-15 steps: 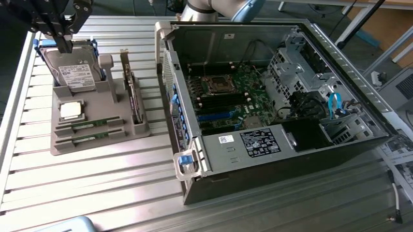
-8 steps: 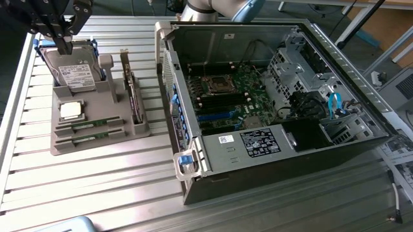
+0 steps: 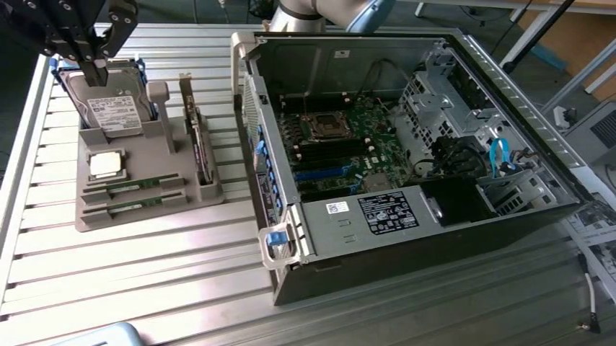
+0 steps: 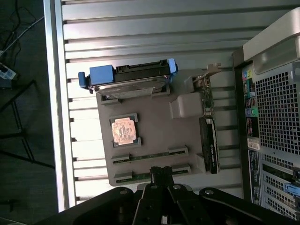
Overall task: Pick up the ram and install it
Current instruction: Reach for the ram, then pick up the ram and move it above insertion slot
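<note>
Exterior view
- Landmark: I take the grey tray [image 3: 207, 193], which sits on the slatted table beside the open computer case [image 3: 318, 223].
- Gripper [image 3: 97, 72]: fingers pressed together, carrying nothing. It hangs over the tray's hard-drive end, above the hard drive [image 3: 115, 108].
- The ram [image 3: 135, 207]: seated on edge in the outermost slot at the tray's opposite end, not picked up.
- Second ram stick [image 3: 133, 186]: in the next slot inward, just beside the first and parallel to it.
- Processor chip [image 3: 106, 164]: on the tray between the hard drive and the two sticks.
- Expansion card [image 3: 198, 137]: standing along the tray's case-side edge.
- Key relation: I judge the ram to be well apart from the gripper, a full tray-length away, past the chip. Its long axis runs across the tray, pointing toward the case.

Wrist view
- Gripper [image 4: 161, 172]: closed tips, empty.
- The ram [image 4: 140, 175]: the tips line up over the tray's ram end, crossing this outer stick. I cannot tell the height between them.
- Second ram stick [image 4: 150, 157]: one slot further in on the tray [image 4: 154, 131].
- Long axis: both sticks lie crosswise to the line from the hard drive [image 4: 131, 82] to the tips.
- Others: processor chip [image 4: 124, 131], expansion card [image 4: 209, 140], computer case [image 4: 272, 117] beyond the card.
</note>
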Robot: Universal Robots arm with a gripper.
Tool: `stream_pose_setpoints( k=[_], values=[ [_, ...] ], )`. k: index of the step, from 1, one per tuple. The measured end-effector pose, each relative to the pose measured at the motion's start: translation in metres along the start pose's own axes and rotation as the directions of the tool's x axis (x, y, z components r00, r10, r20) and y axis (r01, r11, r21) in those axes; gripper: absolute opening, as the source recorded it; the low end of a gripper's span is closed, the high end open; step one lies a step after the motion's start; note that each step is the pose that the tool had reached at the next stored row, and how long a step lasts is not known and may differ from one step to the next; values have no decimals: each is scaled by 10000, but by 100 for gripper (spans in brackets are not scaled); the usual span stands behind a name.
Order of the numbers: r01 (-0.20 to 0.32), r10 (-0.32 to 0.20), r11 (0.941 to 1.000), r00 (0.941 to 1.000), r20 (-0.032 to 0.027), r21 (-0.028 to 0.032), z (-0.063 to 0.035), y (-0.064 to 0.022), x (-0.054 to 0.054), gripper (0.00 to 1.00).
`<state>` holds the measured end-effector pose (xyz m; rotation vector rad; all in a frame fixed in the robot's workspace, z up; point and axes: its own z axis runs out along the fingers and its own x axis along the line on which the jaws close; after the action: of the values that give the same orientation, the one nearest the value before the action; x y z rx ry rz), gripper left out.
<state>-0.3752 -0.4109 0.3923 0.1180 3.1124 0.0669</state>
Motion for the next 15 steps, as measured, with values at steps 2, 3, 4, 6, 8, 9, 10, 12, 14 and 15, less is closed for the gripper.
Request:
stream_pose_setpoints(
  k=[2, 3, 4, 6, 8, 9, 10, 12, 14, 15],
  values=[
    [0, 0, 10000, 10000, -1, 1, -1, -19, -2, 10],
    [0, 0, 10000, 10000, 0, 1, -2, -38, -3, 10],
    [0, 0, 10000, 10000, -1, 2, -2, -43, -3, 10],
    [1, -1, 10000, 10000, 0, 2, -2, -44, -3, 10],
    [1, -1, 10000, 10000, -1, 2, -2, -44, -4, 10],
    [0, 0, 10000, 10000, 0, 1, -2, -44, -3, 10],
    [0, 0, 10000, 10000, 0, 2, -2, -44, -3, 10],
    [0, 0, 10000, 10000, 0, 2, -2, -44, -3, 10],
    [0, 0, 10000, 10000, 0, 2, -2, -44, -3, 10],
    [0, 0, 10000, 10000, 0, 2, -2, -44, -3, 10]
  ],
)
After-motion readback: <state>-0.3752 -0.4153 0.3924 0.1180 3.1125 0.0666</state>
